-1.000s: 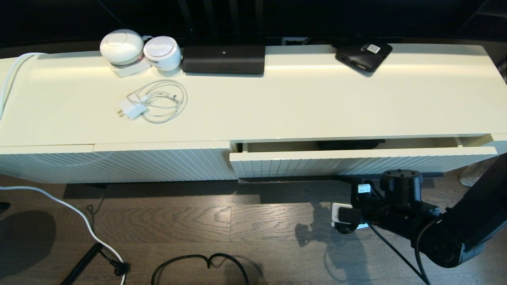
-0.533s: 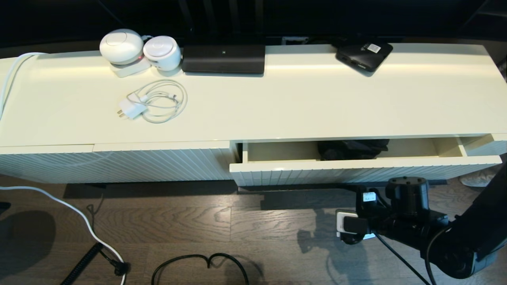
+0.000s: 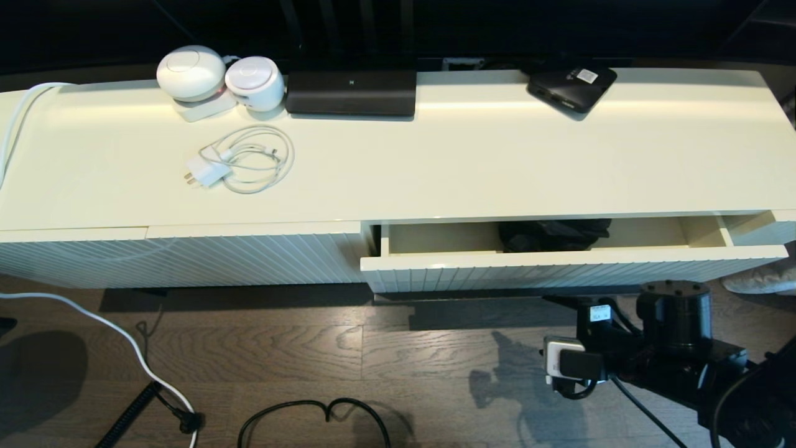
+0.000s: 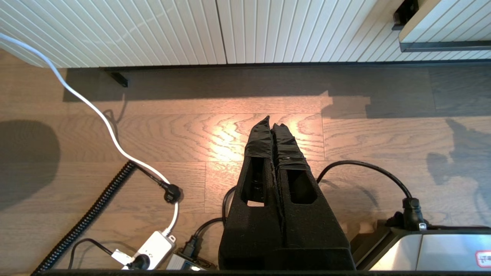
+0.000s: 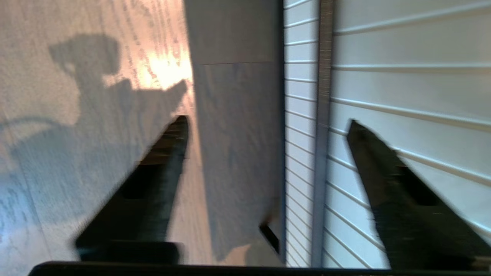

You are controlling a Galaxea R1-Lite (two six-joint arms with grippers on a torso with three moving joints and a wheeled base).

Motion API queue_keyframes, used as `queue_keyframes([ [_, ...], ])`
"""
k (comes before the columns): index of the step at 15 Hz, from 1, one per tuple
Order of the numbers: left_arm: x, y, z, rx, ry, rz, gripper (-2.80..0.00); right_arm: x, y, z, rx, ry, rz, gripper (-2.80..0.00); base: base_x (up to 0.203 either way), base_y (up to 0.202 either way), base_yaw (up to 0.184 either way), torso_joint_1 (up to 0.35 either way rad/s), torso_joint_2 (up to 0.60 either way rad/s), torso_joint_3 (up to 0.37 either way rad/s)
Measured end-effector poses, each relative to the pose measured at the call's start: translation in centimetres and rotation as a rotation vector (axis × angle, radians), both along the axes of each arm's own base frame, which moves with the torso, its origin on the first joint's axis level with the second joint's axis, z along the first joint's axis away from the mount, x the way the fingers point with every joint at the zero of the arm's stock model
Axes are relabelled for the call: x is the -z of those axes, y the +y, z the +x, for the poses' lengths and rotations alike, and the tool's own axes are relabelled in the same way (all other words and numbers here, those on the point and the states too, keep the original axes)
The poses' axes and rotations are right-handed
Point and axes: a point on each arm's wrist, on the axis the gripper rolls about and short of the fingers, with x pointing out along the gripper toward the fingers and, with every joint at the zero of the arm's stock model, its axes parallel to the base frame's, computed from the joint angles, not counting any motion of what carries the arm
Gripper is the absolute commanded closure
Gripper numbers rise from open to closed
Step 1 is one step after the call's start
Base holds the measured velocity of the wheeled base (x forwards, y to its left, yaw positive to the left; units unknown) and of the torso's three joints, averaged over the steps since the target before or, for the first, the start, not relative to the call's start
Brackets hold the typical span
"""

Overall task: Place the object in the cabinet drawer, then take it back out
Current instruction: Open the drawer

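The cabinet drawer [image 3: 559, 264] on the cabinet's right half stands partly pulled out, its ribbed front toward me. Inside it lies the black folding umbrella [image 3: 550, 235], with only its rumpled top showing over the front. My right arm [image 3: 675, 348] hangs low over the floor, in front of and below the drawer. In the right wrist view the right gripper [image 5: 267, 120] is open and holds nothing, with the drawer front's dark bottom edge between its spread fingers but further off. My left gripper [image 4: 272, 122] is shut and empty above the wooden floor, left of the drawer [image 4: 441, 23].
On the cabinet top are a white charger with coiled cable [image 3: 239, 162], two white round devices [image 3: 189, 73], a long black box [image 3: 351, 92] and a small flat black box with a white label [image 3: 571, 87]. Cables [image 3: 311, 414] and a power strip [image 4: 153, 247] lie on the floor.
The drawer slid further out, showing more of the umbrella, then stopped. My right arm has since drawn back up and to the right, away from the drawer front.
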Motion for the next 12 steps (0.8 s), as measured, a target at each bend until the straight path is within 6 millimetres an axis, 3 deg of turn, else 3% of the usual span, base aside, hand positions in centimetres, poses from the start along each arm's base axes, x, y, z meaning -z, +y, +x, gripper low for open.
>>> queue_keyframes([
  [3,0.0,0.0,0.0,0.000,0.000,0.000,0.00,-2.7,-0.8,-2.6,0.003,-0.057,0.023,0.00,0.000,0.000,0.000,0.000,0.00,0.000],
  [9,0.0,0.0,0.0,0.000,0.000,0.000,0.00,-8.4,-2.9,-10.0,0.030,-0.225,0.066,0.00,0.000,0.000,0.000,0.000,0.00,0.000],
  [12,0.0,0.0,0.0,0.000,0.000,0.000,0.00,-11.6,-3.6,-11.7,0.063,-0.310,0.089,0.00,0.000,0.000,0.000,0.000,0.00,0.000],
])
